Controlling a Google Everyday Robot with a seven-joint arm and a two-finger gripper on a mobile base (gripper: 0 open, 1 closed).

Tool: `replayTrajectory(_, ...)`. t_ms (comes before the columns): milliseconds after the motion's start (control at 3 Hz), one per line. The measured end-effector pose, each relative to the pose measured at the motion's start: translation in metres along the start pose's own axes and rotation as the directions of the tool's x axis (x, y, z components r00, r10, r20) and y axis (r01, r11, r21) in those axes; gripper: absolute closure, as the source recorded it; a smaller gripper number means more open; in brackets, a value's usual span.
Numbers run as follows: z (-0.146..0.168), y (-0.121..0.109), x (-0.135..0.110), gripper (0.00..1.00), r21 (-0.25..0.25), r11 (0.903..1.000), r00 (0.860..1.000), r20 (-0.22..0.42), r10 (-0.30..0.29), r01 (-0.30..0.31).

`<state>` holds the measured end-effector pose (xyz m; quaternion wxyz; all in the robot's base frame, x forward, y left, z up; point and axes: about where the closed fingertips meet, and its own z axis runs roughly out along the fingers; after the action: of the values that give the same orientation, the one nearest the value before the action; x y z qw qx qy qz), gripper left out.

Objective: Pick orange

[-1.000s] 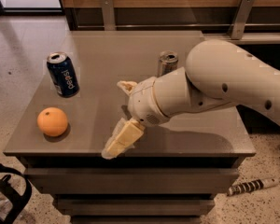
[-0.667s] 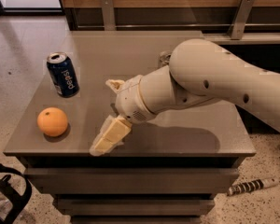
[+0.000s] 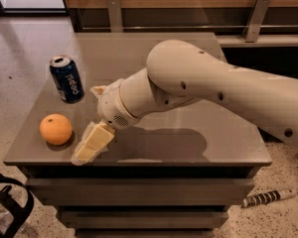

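The orange [image 3: 55, 129] sits on the grey table [image 3: 198, 150] near its front left corner, round and bright. My gripper [image 3: 88, 124] is at the end of the cream arm [image 3: 188, 83], just right of the orange and apart from it, low over the table's front edge. Its fingers are spread, one pale finger [image 3: 92, 144] pointing down-left toward the front edge and the other showing above at the wrist. It holds nothing.
A blue Pepsi can [image 3: 67, 78] stands upright behind the orange at the table's left. The arm covers the table's middle and back right. A black object [image 3: 7, 202] is on the floor at the lower left, and a striped cable [image 3: 265, 198] at the lower right.
The arm has swung left across the table, bringing the gripper closer to the orange. The silver can at the back is now hidden behind the arm. The orange and the Pepsi can have not moved.
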<state>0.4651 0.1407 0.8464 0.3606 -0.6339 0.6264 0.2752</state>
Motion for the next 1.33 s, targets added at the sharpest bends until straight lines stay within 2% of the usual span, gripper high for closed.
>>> replayTrajectory(667,0.036,-0.001,-0.008,0.00,-0.056,0.9982,0.999,0.037,0.023,-0.020)
replayTrajectory(1333,0.061,0.001,-0.022,0.00,-0.109,0.9941,0.998,0.057,0.012,-0.006)
